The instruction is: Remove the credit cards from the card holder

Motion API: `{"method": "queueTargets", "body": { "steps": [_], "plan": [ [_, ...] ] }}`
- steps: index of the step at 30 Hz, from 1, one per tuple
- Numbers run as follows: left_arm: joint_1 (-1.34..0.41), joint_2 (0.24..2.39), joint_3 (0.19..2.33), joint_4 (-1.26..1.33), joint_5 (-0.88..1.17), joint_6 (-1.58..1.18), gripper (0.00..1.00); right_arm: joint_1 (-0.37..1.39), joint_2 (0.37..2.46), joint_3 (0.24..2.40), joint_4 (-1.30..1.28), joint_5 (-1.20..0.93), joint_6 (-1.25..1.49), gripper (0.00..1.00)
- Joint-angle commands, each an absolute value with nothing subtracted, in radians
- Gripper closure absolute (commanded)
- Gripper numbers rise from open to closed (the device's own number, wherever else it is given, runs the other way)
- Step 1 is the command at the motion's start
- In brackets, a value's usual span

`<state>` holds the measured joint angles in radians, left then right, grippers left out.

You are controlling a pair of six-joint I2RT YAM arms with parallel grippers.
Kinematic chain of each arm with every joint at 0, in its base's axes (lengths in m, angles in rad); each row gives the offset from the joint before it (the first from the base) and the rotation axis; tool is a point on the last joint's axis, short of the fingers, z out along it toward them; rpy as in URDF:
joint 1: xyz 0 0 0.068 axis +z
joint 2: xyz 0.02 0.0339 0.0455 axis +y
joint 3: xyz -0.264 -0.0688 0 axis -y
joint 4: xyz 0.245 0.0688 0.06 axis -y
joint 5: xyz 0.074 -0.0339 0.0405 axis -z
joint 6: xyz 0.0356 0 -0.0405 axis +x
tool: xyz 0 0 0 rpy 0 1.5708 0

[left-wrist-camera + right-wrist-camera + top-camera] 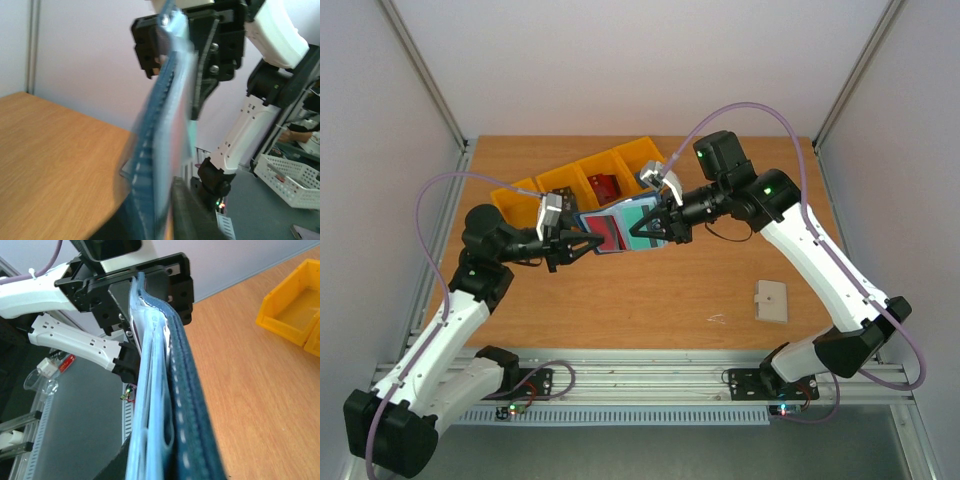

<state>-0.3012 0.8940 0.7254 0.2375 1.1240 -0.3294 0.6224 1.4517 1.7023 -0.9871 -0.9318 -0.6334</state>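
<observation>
The holder (626, 228) hangs open above the middle of the table (650, 300), stretched between the two grippers. The left gripper (582, 246) is clenched on its 9 o'clock edge and the right gripper (657, 225) is clenched on its 3 o'clock edge. Both cards sit in it: a red card (608, 233) in the left half and a teal card (642, 215) in the right half. The right fingers cover part of the teal card's 3 o'clock side.

A row of yellow bins (620, 152) lies just beyond the holder at 12 o'clock, running down toward 10 o'clock. One bin holds a dark red thing (603, 187). A beige pad (771, 301) lies flat, well apart, at 4 o'clock.

The left wrist view shows the holder (150, 165) edge-on and blurred, filling the centre and hiding part of the right gripper behind it. A white basket (290, 180) stands off the table at 4 o'clock. The right wrist view shows the holder (190, 390) edge-on too, its pale pockets layered beside the dark cover, and a bin (292, 305) at 2 o'clock.
</observation>
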Motion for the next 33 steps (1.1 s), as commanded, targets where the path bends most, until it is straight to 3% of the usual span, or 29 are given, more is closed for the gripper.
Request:
{"method": "queueTargets", "body": {
  "steps": [1, 6, 9, 12, 15, 19, 21, 25, 33],
  "plan": [
    [-0.291, 0.885, 0.766, 0.287, 1.169, -0.327, 1.00, 0.601, 1.457, 1.721, -0.938, -0.960, -0.614, 0.98],
    [-0.290, 0.871, 0.763, 0.182, 0.975, -0.356, 1.00, 0.549, 1.445, 1.721, -0.891, -0.755, -0.520, 0.70],
    [-0.291, 0.859, 0.764, 0.069, 0.805, -0.336, 1.00, 0.440, 1.421, 1.730, -0.846, -0.769, -0.413, 0.60],
    [-0.290, 0.850, 0.760, 0.028, 0.733, -0.260, 1.00, 0.400, 1.408, 1.778, -0.848, -0.707, -0.396, 0.61],
    [-0.291, 0.846, 0.751, 0.050, 0.714, -0.255, 1.00, 0.437, 1.423, 1.836, -0.898, -0.752, -0.433, 0.69],
    [-0.290, 0.844, 0.721, 0.181, 0.815, -0.325, 1.00, 0.574, 1.452, 1.792, -0.845, -1.109, -0.512, 0.71],
    [-0.290, 0.851, 0.722, 0.234, 0.880, -0.351, 1.00, 0.593, 1.502, 1.786, -0.811, -1.185, -0.458, 0.77],
    [-0.291, 0.863, 0.738, 0.296, 0.977, -0.368, 1.00, 0.595, 1.545, 1.775, -0.801, -1.106, -0.466, 0.81],
    [-0.290, 0.880, 0.758, 0.333, 1.055, -0.391, 1.00, 0.594, 1.578, 1.755, -0.807, -1.092, -0.482, 0.80]
  ]
}}
